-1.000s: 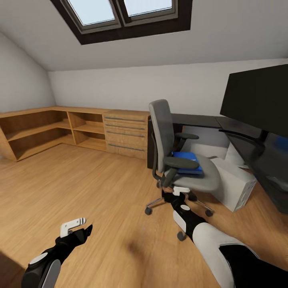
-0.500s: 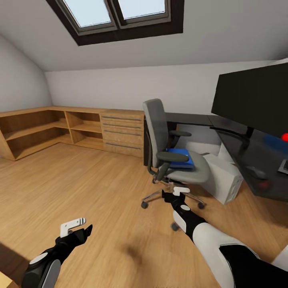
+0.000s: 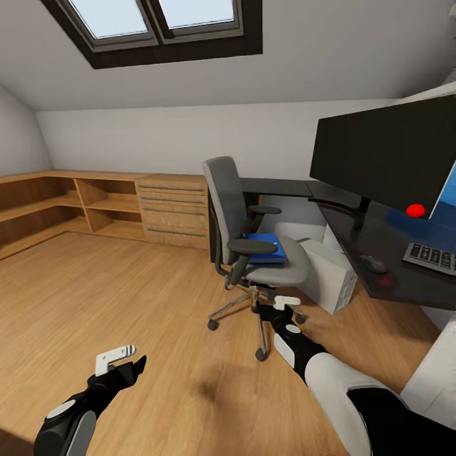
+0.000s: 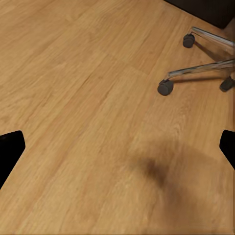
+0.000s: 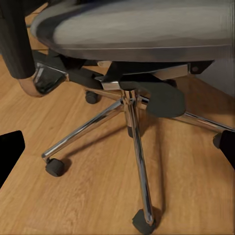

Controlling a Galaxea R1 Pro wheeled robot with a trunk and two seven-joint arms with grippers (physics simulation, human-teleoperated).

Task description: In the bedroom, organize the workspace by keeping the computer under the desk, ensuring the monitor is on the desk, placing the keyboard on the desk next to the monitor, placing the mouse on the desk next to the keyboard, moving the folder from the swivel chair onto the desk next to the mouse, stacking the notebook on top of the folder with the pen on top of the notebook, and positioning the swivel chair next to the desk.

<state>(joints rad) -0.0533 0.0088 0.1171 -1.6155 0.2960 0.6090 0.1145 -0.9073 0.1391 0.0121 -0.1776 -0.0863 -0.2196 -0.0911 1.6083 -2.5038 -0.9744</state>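
Observation:
The grey swivel chair [image 3: 244,237] stands on the wood floor a little way from the black desk [image 3: 354,244], with the blue folder [image 3: 266,247] lying on its seat. On the desk are the wide black monitor [image 3: 386,158], the keyboard [image 3: 434,256] at the right edge and the small black mouse [image 3: 373,264]. The pale computer [image 3: 329,272] stands on the floor under the desk. My right gripper [image 3: 278,306] is open, low beside the chair's chrome base [image 5: 129,112]. My left gripper [image 3: 136,356] hangs open over bare floor. The notebook and pen are out of view.
Light wooden shelves [image 3: 57,209] and a wooden drawer chest [image 3: 174,212] run along the back wall, under a skylight [image 3: 152,16]. Wood floor [image 3: 126,285] stretches wide to the left of the chair. Chair casters [image 4: 166,87] lie near my right gripper.
The whole head view has shifted left as the camera turned right, bringing the keyboard and mouse into sight. Both arms keep their places in the picture.

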